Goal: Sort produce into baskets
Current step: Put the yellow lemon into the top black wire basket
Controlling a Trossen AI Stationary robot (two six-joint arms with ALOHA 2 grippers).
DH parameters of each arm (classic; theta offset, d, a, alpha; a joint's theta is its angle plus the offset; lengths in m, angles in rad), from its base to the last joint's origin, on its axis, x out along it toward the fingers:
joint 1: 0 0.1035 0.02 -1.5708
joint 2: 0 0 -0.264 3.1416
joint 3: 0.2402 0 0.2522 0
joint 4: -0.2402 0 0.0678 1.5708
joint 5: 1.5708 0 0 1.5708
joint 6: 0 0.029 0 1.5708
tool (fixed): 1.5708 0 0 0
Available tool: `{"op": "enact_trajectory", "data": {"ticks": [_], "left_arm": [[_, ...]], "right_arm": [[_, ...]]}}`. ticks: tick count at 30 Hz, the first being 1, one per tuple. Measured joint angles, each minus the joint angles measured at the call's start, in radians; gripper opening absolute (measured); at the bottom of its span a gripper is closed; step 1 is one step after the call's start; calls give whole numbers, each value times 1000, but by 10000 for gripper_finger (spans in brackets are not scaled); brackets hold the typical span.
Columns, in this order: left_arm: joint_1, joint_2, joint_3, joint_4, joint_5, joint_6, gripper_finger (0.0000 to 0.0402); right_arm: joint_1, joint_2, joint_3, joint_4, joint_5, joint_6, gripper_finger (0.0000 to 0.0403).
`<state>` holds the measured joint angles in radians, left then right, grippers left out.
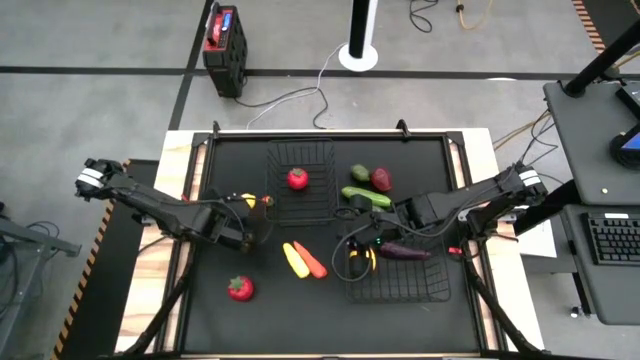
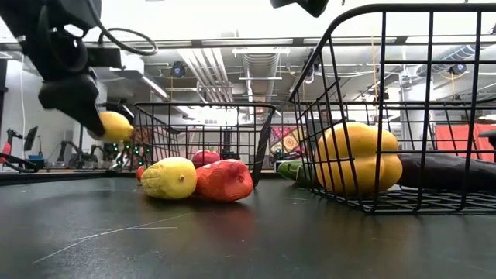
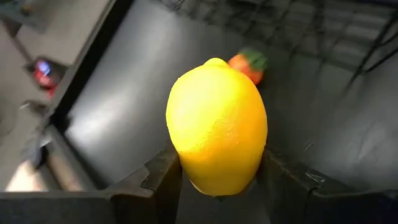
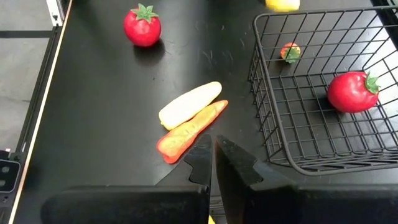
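Beside the far basket, at its nine o'clock edge, a lemon is clamped in the left gripper. Toward three o'clock, the right gripper, fingers pressed together, is held over the near basket, with a yellow squash and carrot lying between.

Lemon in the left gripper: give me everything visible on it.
The lemon is bright yellow with a finely dimpled skin and a small nub at its far end; it looks like a plastic toy. The left gripper clamps it between both fingers at its lower half, nub pointing away from the wrist. In the low view it hangs clear above the mat, touching nothing else. From above it sits left of the far basket, near a small strawberry.
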<state>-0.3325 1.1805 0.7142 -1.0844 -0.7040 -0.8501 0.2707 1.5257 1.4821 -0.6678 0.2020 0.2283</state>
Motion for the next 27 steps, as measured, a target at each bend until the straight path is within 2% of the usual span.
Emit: {"op": "enact_trajectory", "data": {"ticks": [5, 9, 14, 20, 27], "left_arm": [[-2, 3, 147, -206, 13, -24, 160], [-2, 2, 278, -192, -31, 102, 160], [2, 12, 400, -12, -83, 347, 160], [15, 39, 428, 282, -80, 655, 160], [95, 113, 439, 325, -43, 732, 160]], "right_arm": [[0, 0, -6, 0, 0, 0, 13], [0, 0, -15, 0, 0, -2, 13], [0, -1, -15, -45, 0, -10, 13], [4, -22, -15, -91, 0, -8, 13], [24, -73, -15, -113, 0, -20, 13]]}}
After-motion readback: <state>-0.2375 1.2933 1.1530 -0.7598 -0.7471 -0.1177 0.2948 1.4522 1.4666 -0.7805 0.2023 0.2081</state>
